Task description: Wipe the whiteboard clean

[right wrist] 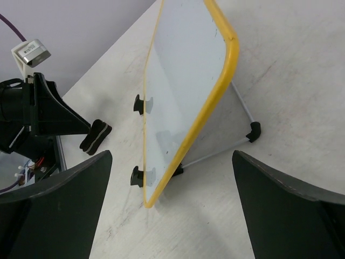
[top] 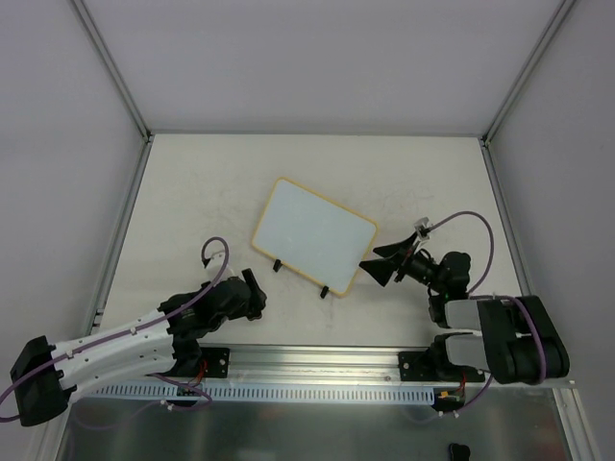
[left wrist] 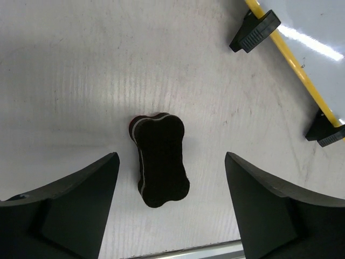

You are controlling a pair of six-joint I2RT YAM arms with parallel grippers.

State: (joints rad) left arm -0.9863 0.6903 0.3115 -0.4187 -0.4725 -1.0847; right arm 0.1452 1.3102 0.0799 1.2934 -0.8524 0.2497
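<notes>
The left gripper (top: 248,294), jaws apart, hovers over the bone-shaped eraser (left wrist: 160,159) near the whiteboard (top: 312,235); the right gripper (top: 377,261), also apart, faces its edge, where a nudge could topple it.

The long white-and-black left arm (top: 115,346) lies low, stretched from its base at the near left corner out toward the middle. Its wrist is bent so that the black two-finger left gripper (top: 252,291) points down at a slant, and its wedge-shaped fingers (left wrist: 70,210) are spread well apart. The grey-and-black right arm (top: 490,336) is folded up tight close to its base. Its black right gripper (top: 380,259) points leftward and slightly down, jaws splayed wide.
</notes>
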